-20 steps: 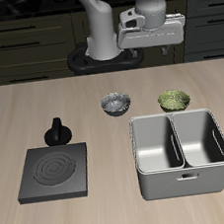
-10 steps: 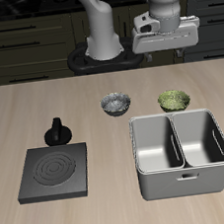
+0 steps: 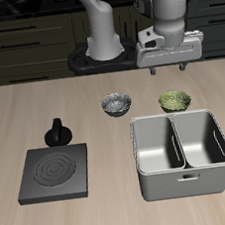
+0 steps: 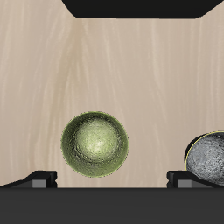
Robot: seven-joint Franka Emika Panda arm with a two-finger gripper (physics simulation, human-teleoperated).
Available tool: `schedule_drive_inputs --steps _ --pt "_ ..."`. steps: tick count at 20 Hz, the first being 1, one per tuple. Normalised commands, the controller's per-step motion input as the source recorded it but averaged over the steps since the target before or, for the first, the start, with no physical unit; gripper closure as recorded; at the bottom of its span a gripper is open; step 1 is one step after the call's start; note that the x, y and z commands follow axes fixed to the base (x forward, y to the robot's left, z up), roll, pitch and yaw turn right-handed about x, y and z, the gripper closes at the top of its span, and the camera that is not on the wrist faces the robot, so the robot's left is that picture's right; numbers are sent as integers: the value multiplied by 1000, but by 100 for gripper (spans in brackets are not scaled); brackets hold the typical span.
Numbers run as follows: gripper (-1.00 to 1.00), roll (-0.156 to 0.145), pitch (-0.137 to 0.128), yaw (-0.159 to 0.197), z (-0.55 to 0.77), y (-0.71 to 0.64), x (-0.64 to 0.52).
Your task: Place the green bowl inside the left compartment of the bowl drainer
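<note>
The green bowl [image 3: 175, 101] is seen upright on the surface [image 3: 43, 103], just behind the bowl drainer [image 3: 187, 183] and roughly in line with its divider; the left compartment [image 3: 203, 139] is seen to hold nothing. The grey-and-white patterned bowl [image 3: 117, 104] is set beside it, apart. The end effector [image 3: 168, 62] is held well above, its fingers spread apart and nothing gripped. In the wrist view the green bowl [image 4: 94, 144] is found almost directly below, slightly off centre, so a near-vertical descent is judged to be required.
</note>
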Motion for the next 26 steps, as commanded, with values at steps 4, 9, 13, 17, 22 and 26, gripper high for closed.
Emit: schedule_drive_inputs --steps 4,9,13,17,22,26 --pt "-100 8 48 -26 -339 -15 48" --pt "-100 22 36 -8 -365 -7 -91" --pt "-100 -13 7 9 -340 -130 -166" --pt "-100 2 53 -24 -312 -58 -45" --pt "-100 -6 53 -2 -361 -9 13" --pt "-100 15 107 -5 -640 4 -97"
